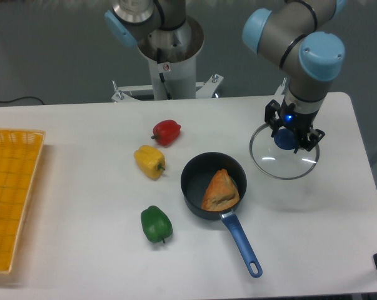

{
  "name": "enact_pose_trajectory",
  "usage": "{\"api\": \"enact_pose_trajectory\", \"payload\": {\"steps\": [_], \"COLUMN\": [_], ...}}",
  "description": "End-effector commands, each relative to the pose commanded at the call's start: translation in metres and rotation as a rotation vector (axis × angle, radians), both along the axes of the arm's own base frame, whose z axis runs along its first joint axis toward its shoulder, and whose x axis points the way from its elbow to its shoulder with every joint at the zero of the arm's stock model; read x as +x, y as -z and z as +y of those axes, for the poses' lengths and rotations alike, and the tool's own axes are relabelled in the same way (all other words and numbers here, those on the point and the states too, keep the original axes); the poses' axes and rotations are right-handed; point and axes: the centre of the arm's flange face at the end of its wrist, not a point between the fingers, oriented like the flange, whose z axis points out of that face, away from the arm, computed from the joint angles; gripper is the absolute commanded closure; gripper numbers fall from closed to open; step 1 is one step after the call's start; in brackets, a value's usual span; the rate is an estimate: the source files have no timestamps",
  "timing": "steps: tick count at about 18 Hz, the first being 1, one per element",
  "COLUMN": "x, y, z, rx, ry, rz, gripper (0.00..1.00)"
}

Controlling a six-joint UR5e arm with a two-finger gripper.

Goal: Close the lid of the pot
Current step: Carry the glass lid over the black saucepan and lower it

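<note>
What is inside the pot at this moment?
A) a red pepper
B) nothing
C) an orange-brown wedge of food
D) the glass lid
C: an orange-brown wedge of food lies in the open pot, while the lid is to its right under the gripper.

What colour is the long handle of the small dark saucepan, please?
Blue, on the small round dark saucepan's long handle, clear in the fixed camera view.

Small sticker [165, 67] on robot base, prob. unreadable.

Lab: robot arm [294, 37], table with peppers and a pot
</note>
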Motion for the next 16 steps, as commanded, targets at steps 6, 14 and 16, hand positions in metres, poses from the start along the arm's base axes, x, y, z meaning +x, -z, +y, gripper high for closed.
{"api": "enact_pose_trajectory", "payload": {"steps": [6, 14, 16], "x": [0.033, 0.066, 0.074], "y": [0.005, 0.023, 0.029], "z": [0.039, 0.069, 0.074], "rx": [-0.002, -0.013, -0.021], "ry": [-0.015, -0.052, -0.046], "rz": [-0.008, -0.033, -0.043], "gripper": [0.34, 0.35, 0.35]}}
